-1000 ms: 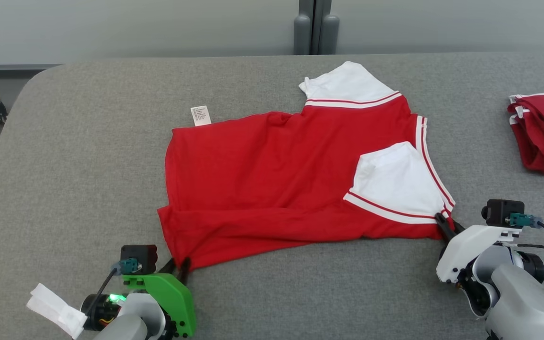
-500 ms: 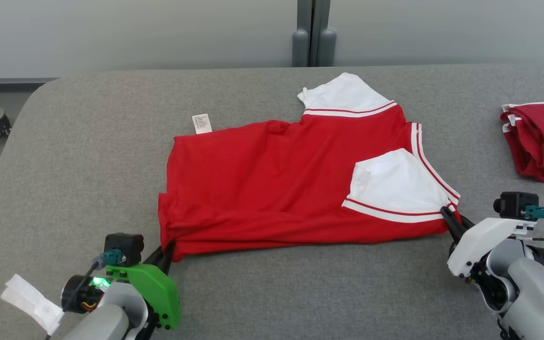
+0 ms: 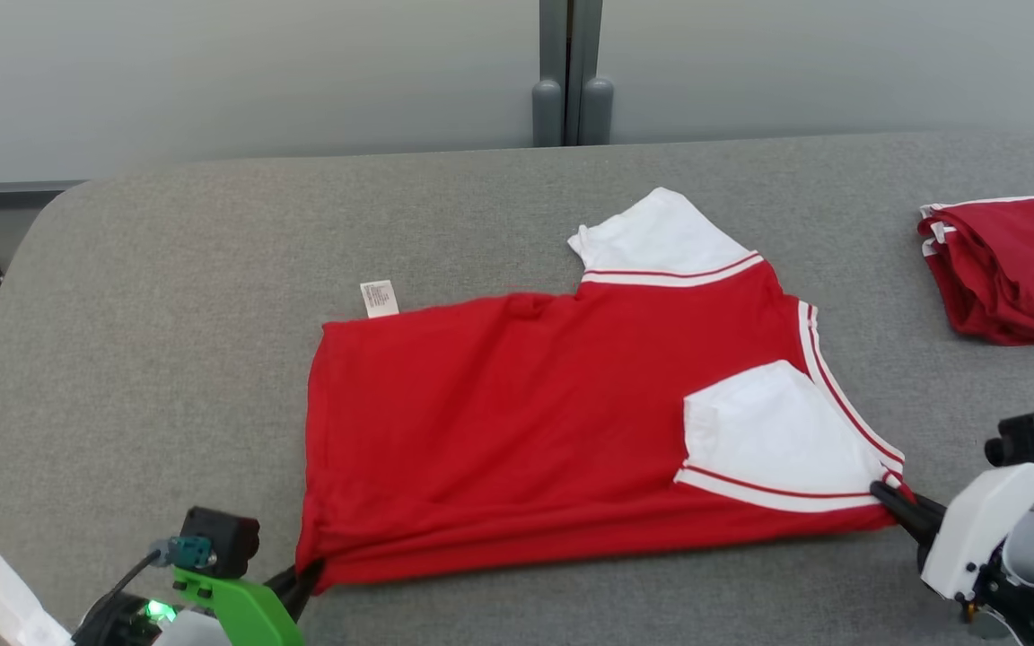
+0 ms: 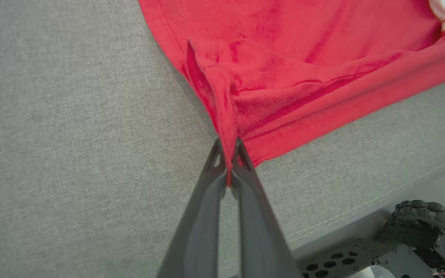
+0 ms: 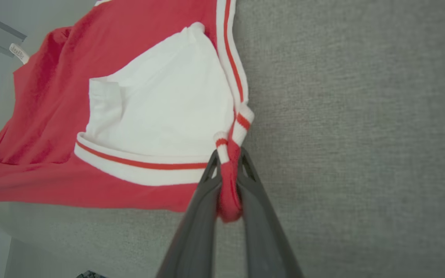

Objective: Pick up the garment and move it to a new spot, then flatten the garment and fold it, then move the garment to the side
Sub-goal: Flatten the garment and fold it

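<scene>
The garment [image 3: 517,422] is a red shirt with white sleeves and red-and-white striped trim, lying partly folded on the grey table [image 3: 167,269]. A white label [image 3: 379,298] sticks out at its far left edge. My left gripper [image 3: 306,574] is shut on the near left corner of the garment [image 4: 276,77], its fingers pinching a thin red fold in the left wrist view [image 4: 228,154]. My right gripper [image 3: 885,493] is shut on the near right corner by the striped collar trim, where red cloth [image 5: 149,116] bunches between the fingers [image 5: 228,158].
A second red garment [image 3: 1011,269] lies bunched at the table's right edge. A grey wall with a vertical post [image 3: 571,81] stands behind the table. The table's near edge and part of the robot base [image 4: 400,247] appear in the left wrist view.
The left gripper has closed on the garment's near left corner. Both grippers have drawn back toward me with the near edge, and the head camera has tilted, shifting the whole picture downward.
</scene>
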You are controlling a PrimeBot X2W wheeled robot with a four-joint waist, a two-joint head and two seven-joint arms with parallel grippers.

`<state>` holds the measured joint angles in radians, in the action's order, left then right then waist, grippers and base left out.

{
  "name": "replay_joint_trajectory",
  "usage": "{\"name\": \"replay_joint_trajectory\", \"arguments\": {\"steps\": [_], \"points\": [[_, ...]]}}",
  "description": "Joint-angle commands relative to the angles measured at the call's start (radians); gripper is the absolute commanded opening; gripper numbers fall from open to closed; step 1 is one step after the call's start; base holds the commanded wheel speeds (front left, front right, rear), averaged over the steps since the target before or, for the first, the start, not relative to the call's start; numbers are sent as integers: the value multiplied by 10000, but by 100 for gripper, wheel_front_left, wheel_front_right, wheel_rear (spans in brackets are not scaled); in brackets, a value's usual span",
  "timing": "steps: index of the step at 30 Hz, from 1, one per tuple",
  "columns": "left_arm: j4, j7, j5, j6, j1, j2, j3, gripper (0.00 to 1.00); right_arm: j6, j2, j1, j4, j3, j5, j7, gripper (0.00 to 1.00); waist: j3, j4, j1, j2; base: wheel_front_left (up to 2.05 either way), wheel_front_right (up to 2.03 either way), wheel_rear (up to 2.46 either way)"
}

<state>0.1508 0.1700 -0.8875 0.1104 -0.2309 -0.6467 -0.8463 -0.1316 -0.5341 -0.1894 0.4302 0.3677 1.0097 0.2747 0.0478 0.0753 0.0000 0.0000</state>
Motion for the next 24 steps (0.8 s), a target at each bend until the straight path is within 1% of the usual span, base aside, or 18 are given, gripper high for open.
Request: {"name": "replay_joint_trajectory", "arguments": {"steps": [1,5,7,8,9,10,11,13,15,17,20,21,24], "points": [[-232,152,-183,152,259,-233,45,0,19,-138,312,-127,-287,49,93,0,-18,-24,0,0,0,0,0],[-879,482,-480,539,774,-696,158,0,22,-36,1070,-423,-1052,-122,409,0,5,-56,0,0,0,0,0],[-1088,589,-635,618,936,-738,150,0,22,124,1312,-522,-1375,-354,526,0,28,-59,0,0,0,0,0],[-1172,662,-772,616,1036,-693,157,0,20,305,1460,-557,-1549,-506,679,0,39,-70,0,0,0,0,0],[-1188,726,-825,583,1097,-683,110,20,20,436,1535,-596,-1637,-620,797,22,44,-81,0,0,0,0,0],[-1182,835,-861,522,1114,-702,30,53,20,566,1576,-685,-1781,-779,882,100,48,-93,0,0,0,0,0],[-1181,854,-867,517,1091,-706,15,100,19,670,1585,-757,-1911,-897,908,100,52,-100,0,0,0,0,0],[-1146,887,-872,508,1014,-683,5,100,16,913,1661,-917,-2110,-1187,1101,100,47,-114,0,0,0,0,0],[-1165,946,-844,398,875,-729,-19,100,14,1053,1630,-1183,-2350,-1442,1173,100,45,-129,0,0,0,0,0],[-1368,947,-950,199,631,-726,103,100,14,1148,1514,-1611,-2693,-1743,1132,100,61,-130,0,0,0,0,0],[-1612,1048,-858,0,137,-1001,339,100,12,1377,1095,-2337,-3186,-2114,704,100,174,-129,0,0,0,0,0],[-1691,1039,-745,-14,-166,-1080,455,100,11,1507,844,-2578,-3433,-2251,367,100,252,-120,0,0,0,0,0],[-1659,1234,-863,-118,-970,-1038,796,100,11,1939,113,-2803,-3756,-2730,-322,100,541,-88,0,0,0,0,0]]}}
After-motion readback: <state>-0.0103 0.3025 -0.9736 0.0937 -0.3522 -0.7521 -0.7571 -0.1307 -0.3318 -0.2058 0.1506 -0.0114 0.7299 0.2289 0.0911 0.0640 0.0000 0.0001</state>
